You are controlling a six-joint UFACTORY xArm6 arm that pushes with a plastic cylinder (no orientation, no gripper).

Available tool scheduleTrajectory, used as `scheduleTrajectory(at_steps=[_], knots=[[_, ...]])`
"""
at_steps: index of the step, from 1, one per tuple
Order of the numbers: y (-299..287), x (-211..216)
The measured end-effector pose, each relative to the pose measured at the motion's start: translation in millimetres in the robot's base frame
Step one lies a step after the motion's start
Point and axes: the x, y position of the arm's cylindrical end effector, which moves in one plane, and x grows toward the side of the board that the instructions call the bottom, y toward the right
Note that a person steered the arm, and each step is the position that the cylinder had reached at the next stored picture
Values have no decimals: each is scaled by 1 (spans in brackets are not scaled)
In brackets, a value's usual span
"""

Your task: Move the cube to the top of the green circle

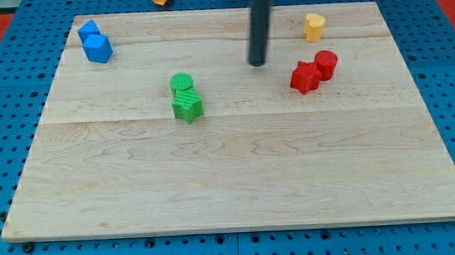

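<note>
Upright rod, my tip [257,63] touching nothing, between green circle [182,83] and red blocks [313,71]

Bright even overhead light; soft short shadows under blocks; sharp focus, no glare, slight edge distortion.

The blue cube [89,30] lies near the top left corner of the table, touching another blue block just above it. The green circle [182,84], a short ribbed cylinder, stands upright left of centre, touching a green star-shaped block at its lower edge.
</note>
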Motion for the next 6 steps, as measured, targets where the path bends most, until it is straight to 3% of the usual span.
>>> scheduleTrajectory(at_steps=[2, 3, 4, 5, 6], knots=[[-212, 13], [-304, -5], [-305, -37], [-205, -37], [-211, -56]])
